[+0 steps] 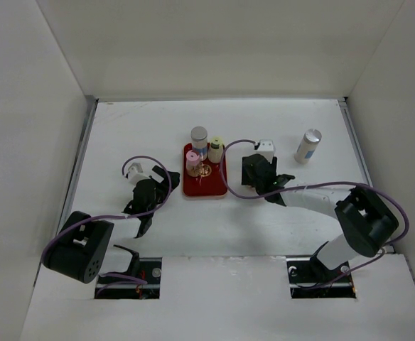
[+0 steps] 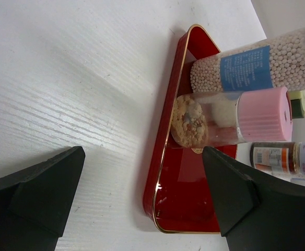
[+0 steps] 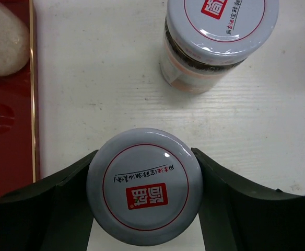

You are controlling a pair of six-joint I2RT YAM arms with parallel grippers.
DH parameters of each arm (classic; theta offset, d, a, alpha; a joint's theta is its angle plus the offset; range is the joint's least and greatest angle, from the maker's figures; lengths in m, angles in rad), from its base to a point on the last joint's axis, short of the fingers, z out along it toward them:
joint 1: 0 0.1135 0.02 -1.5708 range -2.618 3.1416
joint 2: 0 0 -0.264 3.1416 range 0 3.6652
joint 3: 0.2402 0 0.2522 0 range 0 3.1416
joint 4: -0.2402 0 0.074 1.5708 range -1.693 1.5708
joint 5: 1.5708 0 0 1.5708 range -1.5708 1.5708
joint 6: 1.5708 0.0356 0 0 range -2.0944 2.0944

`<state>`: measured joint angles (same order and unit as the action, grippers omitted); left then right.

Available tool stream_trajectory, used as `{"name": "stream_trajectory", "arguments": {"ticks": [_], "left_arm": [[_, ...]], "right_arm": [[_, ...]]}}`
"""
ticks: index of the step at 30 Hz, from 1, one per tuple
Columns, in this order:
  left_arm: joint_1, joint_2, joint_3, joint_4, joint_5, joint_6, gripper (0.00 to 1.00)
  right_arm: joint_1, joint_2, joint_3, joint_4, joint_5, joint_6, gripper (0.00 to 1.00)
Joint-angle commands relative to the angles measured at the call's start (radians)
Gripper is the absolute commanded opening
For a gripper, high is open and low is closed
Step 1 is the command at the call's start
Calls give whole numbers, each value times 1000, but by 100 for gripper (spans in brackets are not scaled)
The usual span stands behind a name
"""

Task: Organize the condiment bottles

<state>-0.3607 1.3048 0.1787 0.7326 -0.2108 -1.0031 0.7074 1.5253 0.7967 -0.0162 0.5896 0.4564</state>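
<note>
Jar [image 3: 144,185] clamped by lid in right jaws, just right of tray [image 3: 9,130], likely for lifting in beside bottles [image 1: 199,138] already there. Second jar [image 3: 215,36] near. Lone bottle [image 1: 308,145] well apart. Left jaws open, empty, parked left of tray.

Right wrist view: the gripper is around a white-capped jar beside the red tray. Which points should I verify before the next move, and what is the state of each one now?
1. Near jar centred in the right gripper: ok.
2. Both fingers touch its cap: ok.
3. Grip firm enough to lift: cannot tell.
4. Second jar stands apart, behind the held one: ok.
5. Red tray has bare floor at its near end for another jar: ok.
6. Left gripper open, holding nothing, off the tray: ok.
</note>
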Motion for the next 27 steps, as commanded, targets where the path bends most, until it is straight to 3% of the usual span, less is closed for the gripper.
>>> {"name": "stream_trajectory", "arguments": {"ticks": [1, 6, 13, 27], "left_arm": [[-5, 7, 2, 31, 11, -2, 100], [-11, 10, 7, 33, 7, -3, 100], [-11, 2, 5, 33, 7, -2, 100], [-1, 2, 1, 33, 13, -2, 100]], "right_arm": [[0, -76, 68, 36, 58, -5, 49], [46, -90, 156, 102, 61, -87, 48], [86, 70, 292, 214, -39, -102, 49], [111, 351, 495, 232, -105, -104, 53]]}}
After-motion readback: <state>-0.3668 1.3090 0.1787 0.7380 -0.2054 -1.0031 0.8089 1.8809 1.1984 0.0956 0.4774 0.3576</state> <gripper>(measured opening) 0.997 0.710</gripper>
